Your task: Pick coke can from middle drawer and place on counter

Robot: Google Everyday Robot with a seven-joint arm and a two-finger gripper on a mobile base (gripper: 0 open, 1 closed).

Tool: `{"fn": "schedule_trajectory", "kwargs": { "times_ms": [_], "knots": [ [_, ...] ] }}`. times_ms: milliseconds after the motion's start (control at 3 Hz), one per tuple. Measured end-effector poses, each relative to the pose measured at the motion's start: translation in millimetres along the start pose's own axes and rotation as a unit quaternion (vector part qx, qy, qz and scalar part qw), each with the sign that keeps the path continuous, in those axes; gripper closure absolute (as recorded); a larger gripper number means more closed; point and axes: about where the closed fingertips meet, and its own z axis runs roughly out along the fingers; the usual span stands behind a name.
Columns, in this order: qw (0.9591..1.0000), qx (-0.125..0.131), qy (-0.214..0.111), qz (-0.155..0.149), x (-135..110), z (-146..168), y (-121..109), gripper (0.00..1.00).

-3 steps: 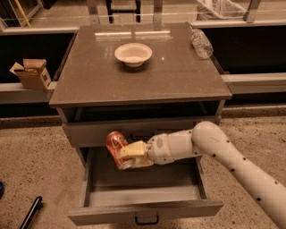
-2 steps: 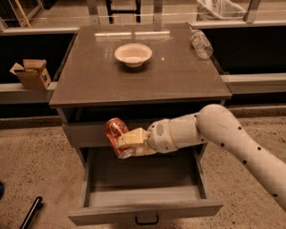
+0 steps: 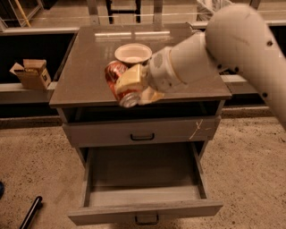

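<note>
Grey-brown worktop (image 3: 85,85), slightly glossy, pale reflections along far edge. Pale bowl (image 3: 132,53) upright near centre, just behind the tool. Directly under worktop overhang: shut drawer front (image 3: 103,133), small black handle (image 3: 142,137) at middle, pale scratch (image 3: 196,129) near right end. Below that, middle drawer (image 3: 143,209) pulled well out, deep grey tray open to view, second black handle (image 3: 146,219) at lower edge of its front.

Cardboard box (image 3: 31,74), flaps up, on low ledge left of cabinet, close to it. Black rod-like object (image 3: 30,213) on speckled floor (image 3: 250,170) at lower left; kind not discernible. Dark furniture legs (image 3: 123,8) beyond far edge of worktop.

White arm (image 3: 232,40), bulky, reaching in from upper right, hiding most of right half of worktop.

Tool (image 3: 127,87) over front-centre of worktop, near front edge, above shut drawer front. Clamped on coke can (image 3: 114,71): pale yellowish finger (image 3: 130,79) laid across side of can facing camera, opposite finger mostly hidden behind can.

Coke can red, tilted, silver end (image 3: 129,100) low and toward front edge, other end up toward bowl. Out of middle drawer, over worktop; contact with worktop surface not discernible. Just beside bowl; touching or apart not discernible.
</note>
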Motion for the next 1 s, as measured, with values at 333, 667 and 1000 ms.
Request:
{"fn": "schedule_trajectory", "kwargs": {
  "times_ms": [333, 667, 1000],
  "knots": [
    [0.9941, -0.047, 0.075, 0.062, 77, -53, 16, 1.0],
    [0.9833, -0.064, 0.129, 0.111, 118, -80, 41, 1.0],
    [0.9684, -0.085, 0.17, 0.161, 140, -101, 77, 1.0]
  ]
}}
